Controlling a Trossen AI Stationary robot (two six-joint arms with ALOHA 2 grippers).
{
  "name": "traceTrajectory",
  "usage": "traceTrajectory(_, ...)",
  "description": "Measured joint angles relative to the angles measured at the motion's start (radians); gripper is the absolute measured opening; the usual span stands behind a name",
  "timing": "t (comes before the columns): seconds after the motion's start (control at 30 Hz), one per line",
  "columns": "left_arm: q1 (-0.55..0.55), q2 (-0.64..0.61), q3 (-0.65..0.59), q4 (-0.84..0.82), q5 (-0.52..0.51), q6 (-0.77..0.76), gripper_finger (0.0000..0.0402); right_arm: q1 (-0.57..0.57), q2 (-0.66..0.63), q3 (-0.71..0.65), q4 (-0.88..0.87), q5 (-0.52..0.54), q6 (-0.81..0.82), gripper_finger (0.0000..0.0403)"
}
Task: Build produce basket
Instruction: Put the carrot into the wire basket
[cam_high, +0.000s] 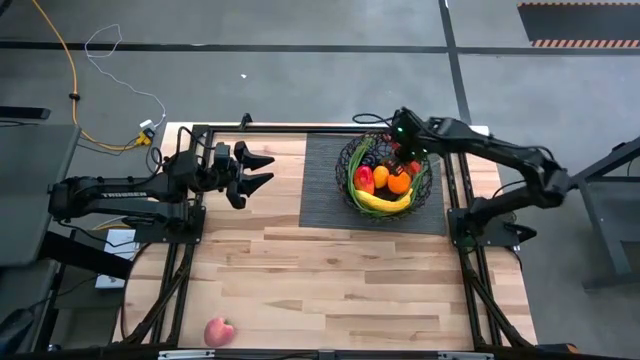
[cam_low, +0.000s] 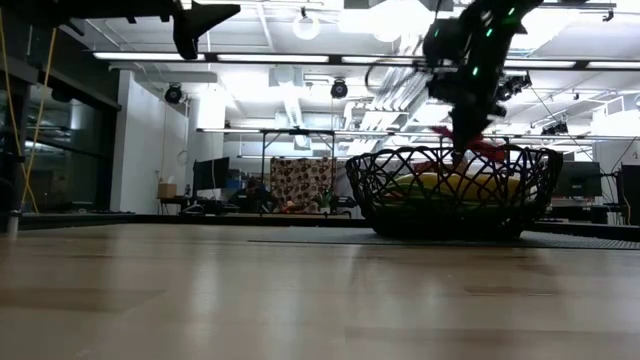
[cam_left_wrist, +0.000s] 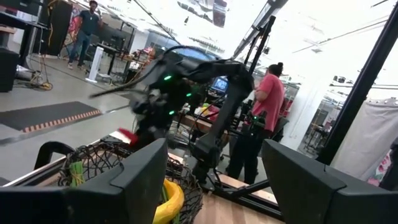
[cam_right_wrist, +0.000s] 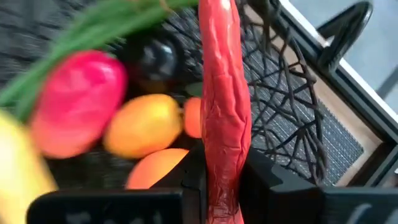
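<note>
The black wire basket (cam_high: 345, 165) stands on the dark ribbed mat (cam_high: 325, 205) at the far right. It holds a yellow banana (cam_high: 385, 203), a pink-red fruit (cam_right_wrist: 78, 102), oranges (cam_right_wrist: 143, 124), green beans (cam_right_wrist: 93, 28) and a dark round fruit (cam_right_wrist: 158, 56). My right gripper (cam_high: 402, 148) is over the basket, shut on a long red pepper (cam_right_wrist: 221, 93). My left gripper (cam_high: 262, 170) is open and empty, held high at the far left. A pink-red apple (cam_high: 218, 332) lies on the table at the near left edge. My right gripper pinches one end of the long red pepper (cam_right_wrist: 222, 177) between its two fingers (cam_right_wrist: 267, 180). It comes from above, and the fingers point down into the basket. The pepper sticks out to the side of the fingers, its free end above the basket's rim (cam_low: 483, 146). I cannot tell whether it touches the fruit below.
Bare wooden table (cam_high: 330, 290) lies between the mat and the near edge. Black frame rails (cam_high: 455, 200) run along both sides of the table. People stand in the room beyond the table (cam_left_wrist: 268, 99).
</note>
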Motion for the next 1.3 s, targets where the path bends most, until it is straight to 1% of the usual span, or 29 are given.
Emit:
traceTrajectory(0.17, 0.0, 0.0, 0.0, 0.0, -0.007, 0.017, 0.025, -0.054, 0.126, -0.002, 0.019, 0.016, -0.074, 0.0048)
traceTrajectory(0.3, 0.0, 0.0, 0.0, 0.0, -0.023, 0.019, 0.025, -0.06, 0.203, -0.002, 0.018, 0.033, -0.166, 0.0048)
traceTrajectory(0.4, 0.0, 0.0, 0.0, 0.0, -0.023, 0.019, 0.025, -0.059, 0.241, -0.002, 0.02, 0.042, -0.19, 0.0048)
traceTrajectory(0.53, 0.0, 0.0, 0.0, 0.0, -0.023, 0.019, 0.025, -0.06, 0.261, -0.002, 0.025, 0.042, -0.19, 0.0048)
traceTrajectory(0.87, 0.0, 0.0, 0.0, 0.0, -0.023, 0.018, 0.025, -0.06, 0.259, -0.002, 0.041, 0.044, -0.174, 0.0052)
traceTrajectory(1.0, 0.0, 0.0, 0.0, 0.0, -0.023, 0.018, 0.025, -0.06, 0.259, -0.003, 0.04, 0.044, -0.165, 0.0083)
traceTrajectory(1.17, 0.0, 0.0, 0.0, 0.0, -0.023, 0.018, 0.025, -0.06, 0.259, -0.003, 0.04, 0.044, -0.149, 0.0154)
traceTrajectory(1.3, 0.0, 0.0, 0.0, 0.0, -0.023, 0.018, 0.025, -0.06, 0.259, 0.008, 0.018, 0.043, -0.174, 0.0213)
